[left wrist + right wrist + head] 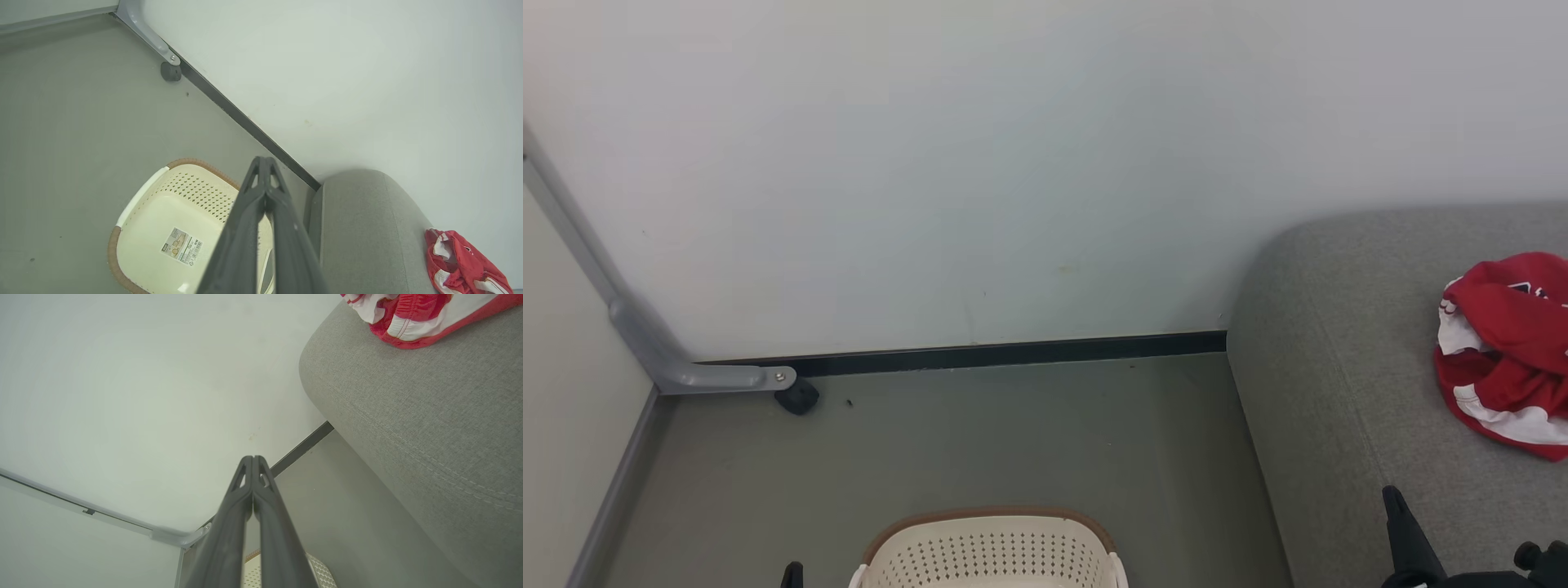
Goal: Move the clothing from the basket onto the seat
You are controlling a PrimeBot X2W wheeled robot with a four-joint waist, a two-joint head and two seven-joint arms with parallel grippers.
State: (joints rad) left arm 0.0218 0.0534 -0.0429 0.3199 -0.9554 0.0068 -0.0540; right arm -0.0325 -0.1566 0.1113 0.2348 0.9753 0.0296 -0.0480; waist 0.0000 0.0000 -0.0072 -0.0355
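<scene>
Right hand [1390, 496] first: in the head view it pokes up at the lower right over the front of the seat [1331, 384], fingers pressed into one dark point, gripping nothing. The left hand [792, 574] is just a tiny dark tip at the bottom edge, right beside the basket [988, 516], which sits on the floor [1013, 441] near the seat's side edge. The clothing [1499, 351] is a crumpled red-and-white heap on top of the seat, well back from its rounded corner. Behind is a pale wall [1013, 163] with a black skirting strip [1013, 355], plus a grey rail [645, 343] ending by a dark foot [797, 398] in the floor's far left corner. Left wrist view: the left hand's two fingers meet at the tips, closed on nothing, hanging over the basket's edge nearest the seat; the basket's bottom has a sticker [182, 246] on it, and the clothing lies near the seat's wall-side edge. Right wrist view: the right hand's fingers are pressed tight together too, empty, pointing at the wall above the skirting strip. The seat's rounded corner and stitched seam [429, 453] take up the right side, the clothing sits on top of the seat, and a bit of the basket's holed wall peeks out by the fingers.
</scene>
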